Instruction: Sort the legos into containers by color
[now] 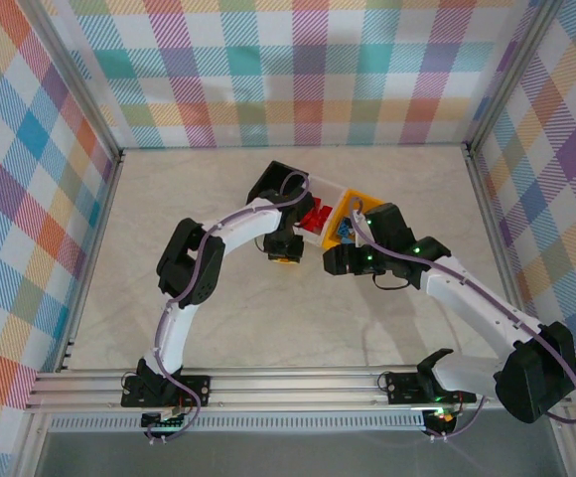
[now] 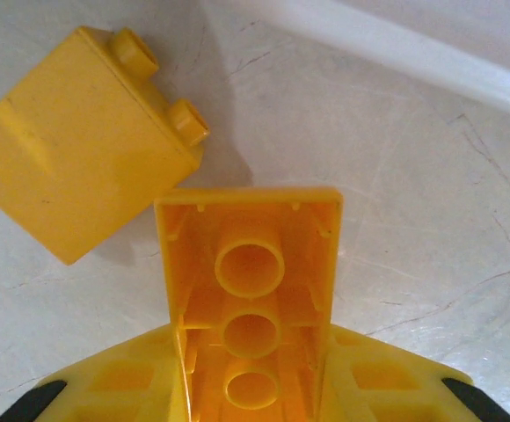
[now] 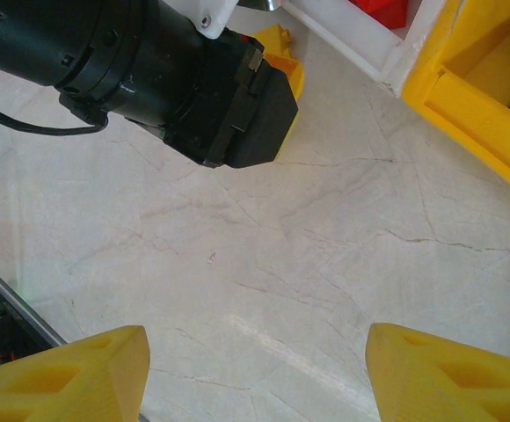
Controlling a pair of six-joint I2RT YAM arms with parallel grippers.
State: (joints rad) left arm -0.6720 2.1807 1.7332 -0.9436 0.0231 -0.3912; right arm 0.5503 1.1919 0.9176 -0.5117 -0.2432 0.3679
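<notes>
My left gripper [image 2: 251, 338] is shut on a yellow lego [image 2: 249, 264], whose hollow underside with three tubes faces the camera. A second yellow lego [image 2: 79, 141] lies on its side on the table just beyond it, to the left. In the top view the left gripper [image 1: 286, 256] hangs just in front of the containers. The white container [image 1: 320, 185] holds red legos [image 1: 315, 217], and the yellow-orange container [image 1: 346, 206] holds blue legos [image 1: 346, 231]. My right gripper [image 3: 255, 352] stands open over bare table, with nothing between its fingers.
In the right wrist view the left arm's black wrist [image 3: 176, 79] is close ahead at the upper left. The white container's rim [image 3: 360, 40] and the yellow-orange container's wall [image 3: 475, 105] lie at the upper right. Checked walls enclose the table [image 1: 218, 328].
</notes>
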